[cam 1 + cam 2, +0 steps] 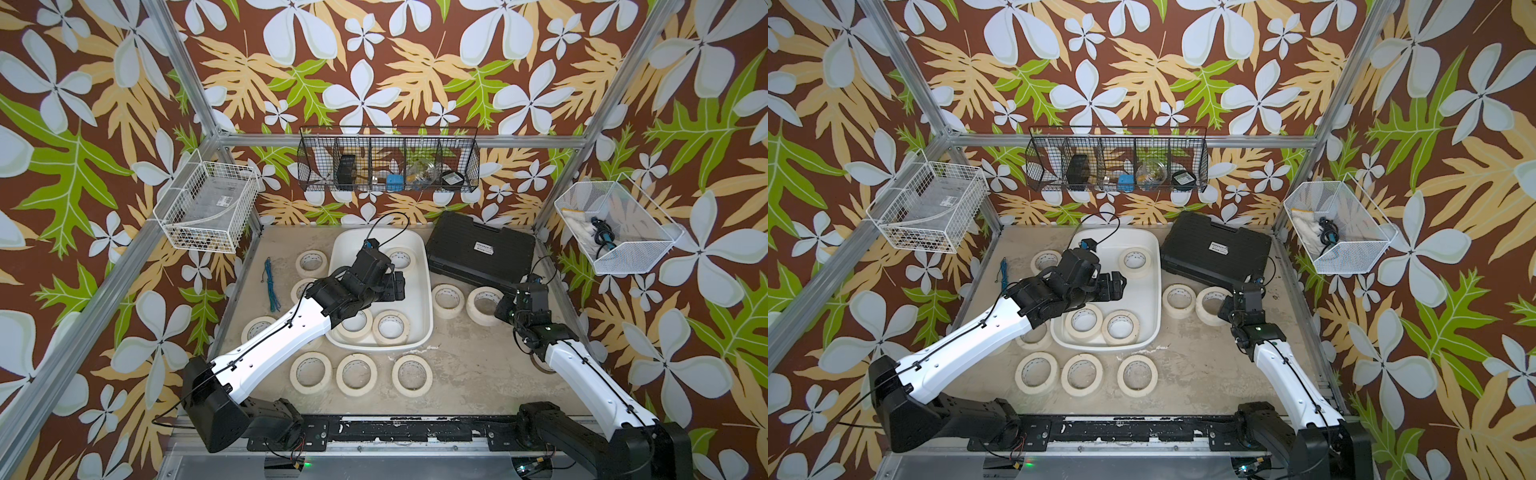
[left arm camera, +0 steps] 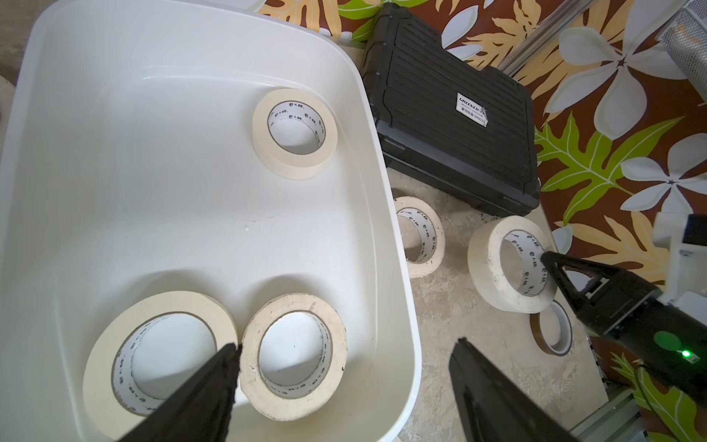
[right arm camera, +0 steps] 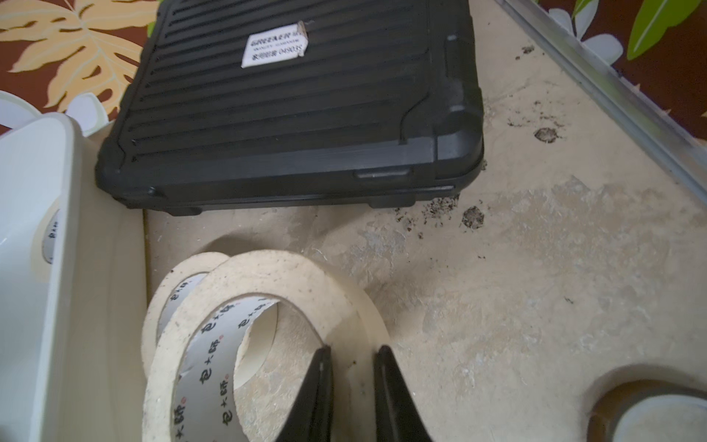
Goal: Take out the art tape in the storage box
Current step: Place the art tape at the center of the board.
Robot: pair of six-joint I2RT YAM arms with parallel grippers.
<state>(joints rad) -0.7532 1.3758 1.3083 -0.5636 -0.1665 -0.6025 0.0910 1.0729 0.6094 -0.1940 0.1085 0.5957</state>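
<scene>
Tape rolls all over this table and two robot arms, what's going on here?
Two arms are clearing tape out of the tub. Three rolls are inside: a far roll and a near pair. The left gripper hangs open over the tub by that pair, holding nothing. The right gripper is shut on the wall of an outside roll, beside a neighbour roll in front of the case. Loose rolls lie on the table.

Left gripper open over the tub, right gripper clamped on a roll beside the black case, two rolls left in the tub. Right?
No: three rolls remain in the storage box, not two, as the left wrist view shows. The rest holds.
</scene>
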